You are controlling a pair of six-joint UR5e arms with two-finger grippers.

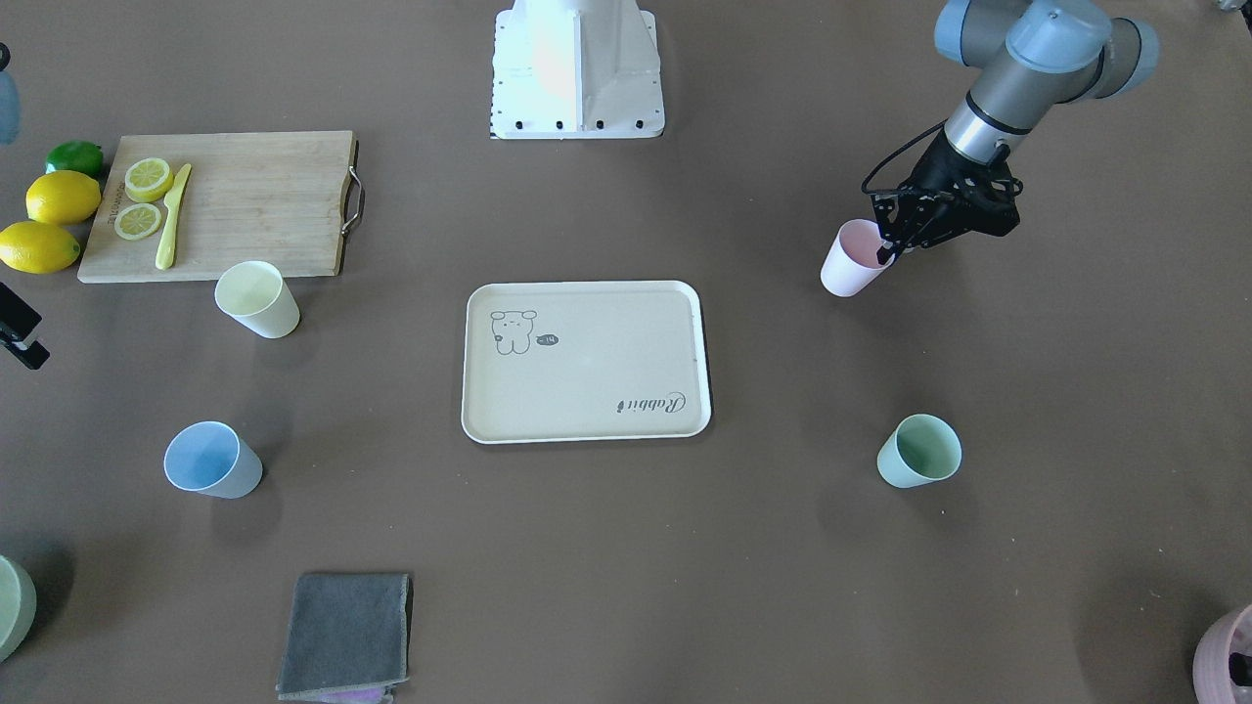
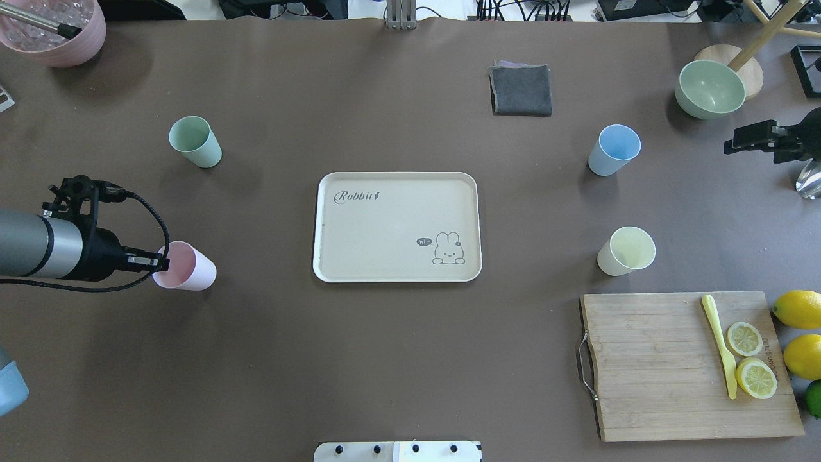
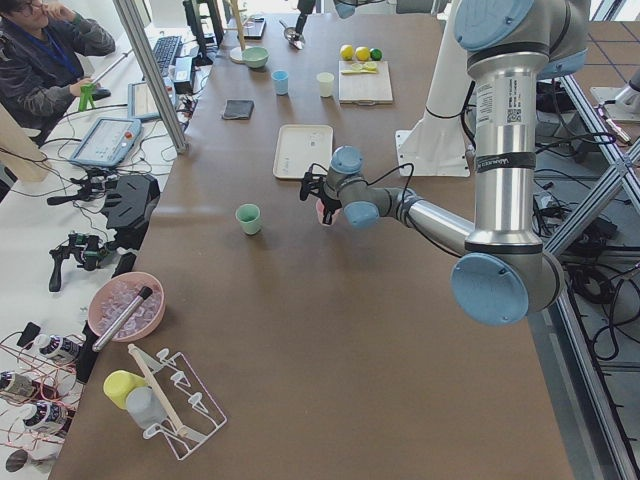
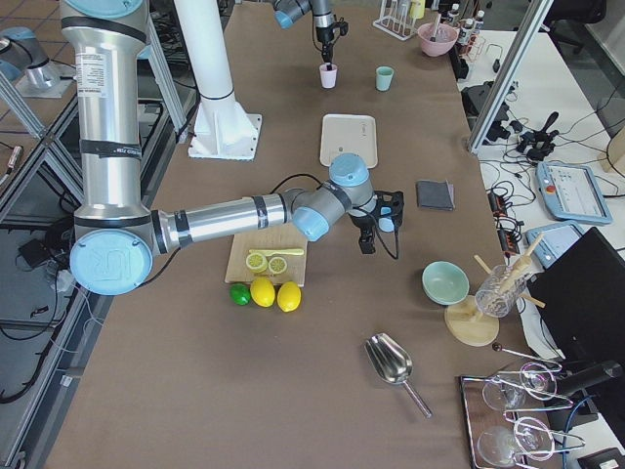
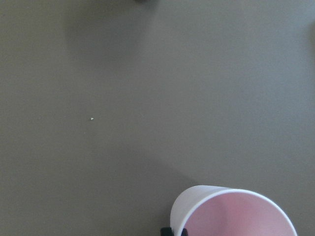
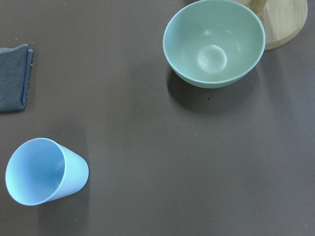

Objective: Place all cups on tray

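The cream tray [image 2: 397,266] with a cartoon animal and "Rabbit" script lies at the table's middle with nothing on it. The pink cup [image 2: 192,269] is held just above the table to its left, and my left gripper [image 2: 160,262] is shut on its rim; a dark fingertip [image 5: 172,231] presses the outer wall. The mint green cup [image 2: 194,141] stands farther out on that side. The light blue cup [image 2: 614,149] and pale yellow cup [image 2: 626,251] stand right of the tray. My right gripper [image 2: 747,136] hovers open near the right edge, beyond the blue cup [image 6: 44,172].
A wooden cutting board [image 2: 667,385] with lemon slices and a yellow knife sits near right, whole lemons [image 2: 798,309] beside it. A pale green bowl [image 2: 709,88] and a folded grey cloth [image 2: 521,90] lie at the far side. A mauve pot [image 2: 54,32] is far left.
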